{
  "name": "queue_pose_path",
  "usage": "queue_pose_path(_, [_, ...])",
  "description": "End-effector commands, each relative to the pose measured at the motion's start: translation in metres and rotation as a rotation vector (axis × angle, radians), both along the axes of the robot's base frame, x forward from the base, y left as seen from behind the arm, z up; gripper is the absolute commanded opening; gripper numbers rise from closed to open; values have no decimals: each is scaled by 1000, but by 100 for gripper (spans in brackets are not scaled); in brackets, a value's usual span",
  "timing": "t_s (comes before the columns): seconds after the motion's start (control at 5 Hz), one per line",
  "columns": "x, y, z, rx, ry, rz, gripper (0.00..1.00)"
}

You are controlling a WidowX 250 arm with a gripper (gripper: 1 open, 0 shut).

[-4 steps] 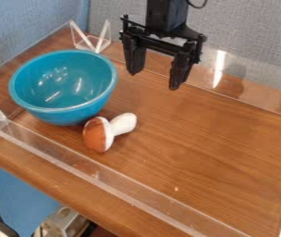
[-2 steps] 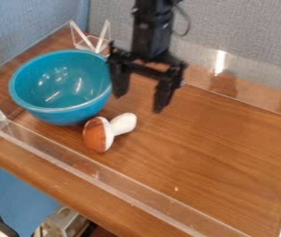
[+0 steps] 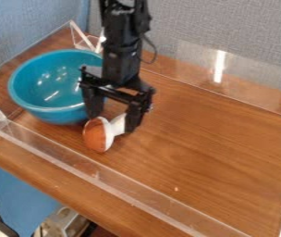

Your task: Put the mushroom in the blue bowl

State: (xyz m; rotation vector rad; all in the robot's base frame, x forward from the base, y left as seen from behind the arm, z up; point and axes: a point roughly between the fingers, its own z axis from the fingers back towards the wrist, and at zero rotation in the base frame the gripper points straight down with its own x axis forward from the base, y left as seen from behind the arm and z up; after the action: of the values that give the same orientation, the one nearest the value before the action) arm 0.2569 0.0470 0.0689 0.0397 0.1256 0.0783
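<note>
Between the spread fingers of the black two-finger gripper [image 3: 110, 118], or just under them as far as this view tells, is the toy mushroom [image 3: 103, 132]; the hand is released, its fingers wide apart, though whether either one touches the toy cannot be made out. The pale stem points in under the hand, toward the farther-right finger, while the orange-brown cap bulges out on the near side, beneath the other finger. It lies on its side on the wooden tabletop [image 3: 211, 148].

It will probably handle as a light thing, stiff or only slightly yielding, and hardly fragile. The rounded cap looks smooth and could slip or roll if pinched on its curve; the stem, thick and straighter-sided, seems the better hold, taken across its width close to where it joins the cap, so that the heavier-looking end does not swing down.

Just beside the hand, on the side away from the open tabletop, stands the turquoise-blue bowl [image 3: 47, 85], near enough that a finger could knock its rim while closing or lifting.
</note>
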Motion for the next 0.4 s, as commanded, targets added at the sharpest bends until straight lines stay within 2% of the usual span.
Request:
queue_pose_path(0.0, [1, 13, -6, 18, -16, 7, 100])
queue_pose_path(0.2, [2, 18, -14, 22, -10, 6, 100])
